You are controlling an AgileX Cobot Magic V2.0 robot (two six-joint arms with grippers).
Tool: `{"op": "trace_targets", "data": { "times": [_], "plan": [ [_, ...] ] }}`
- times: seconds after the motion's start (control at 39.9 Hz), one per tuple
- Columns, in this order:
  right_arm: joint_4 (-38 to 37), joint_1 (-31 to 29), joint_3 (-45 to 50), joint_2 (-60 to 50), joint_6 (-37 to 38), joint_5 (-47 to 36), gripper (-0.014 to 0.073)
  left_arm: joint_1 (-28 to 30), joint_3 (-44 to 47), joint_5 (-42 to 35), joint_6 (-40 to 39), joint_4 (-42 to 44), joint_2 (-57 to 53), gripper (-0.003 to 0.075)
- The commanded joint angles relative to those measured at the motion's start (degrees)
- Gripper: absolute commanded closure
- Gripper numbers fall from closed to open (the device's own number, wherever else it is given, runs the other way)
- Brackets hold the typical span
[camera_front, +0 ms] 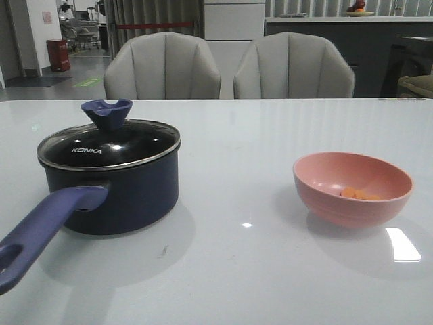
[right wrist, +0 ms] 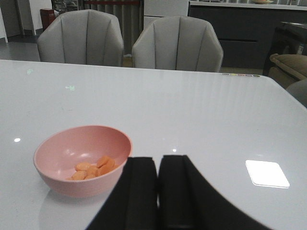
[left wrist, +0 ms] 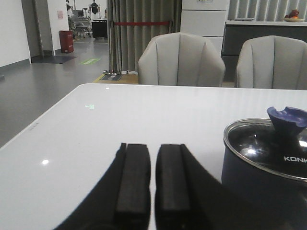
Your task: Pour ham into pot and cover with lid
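White tabletop (camera_front: 243,271) spread glossy under everything. On its left side sat the pot (camera_front: 115,196), dark navy, its long purple-blue handle reaching toward the camera. Its glass lid (camera_front: 108,145), metal-rimmed and lettered "KONKA", rested on the pot under a notched blue knob. Well apart to the right stood a pink bowl (camera_front: 352,186) holding the ham (right wrist: 93,167), a few small orange chunks. Both the left pincer (left wrist: 152,191) and right pincer (right wrist: 157,196) had their fingers together, gripping nothing.
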Motion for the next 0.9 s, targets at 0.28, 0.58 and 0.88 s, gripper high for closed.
{"op": "trace_targets", "data": {
  "times": [0.28, 0.58, 0.88],
  "plan": [
    [-0.8, -0.4, -0.3, -1.1, 0.0, -4.6, 0.0434, -0.1, 1.2, -5.0, -0.3, -0.2, -1.1, 0.0587],
    [-0.8, -0.4, -0.3, -1.1, 0.0, -4.6, 0.0434, -0.1, 1.2, -5.0, -0.3, -0.2, -1.1, 0.0587],
    [-0.8, -0.4, -0.3, -1.1, 0.0, -4.6, 0.0434, -0.1, 1.2, -7.6, -0.3, -0.2, -1.1, 0.0587]
  ]
}}
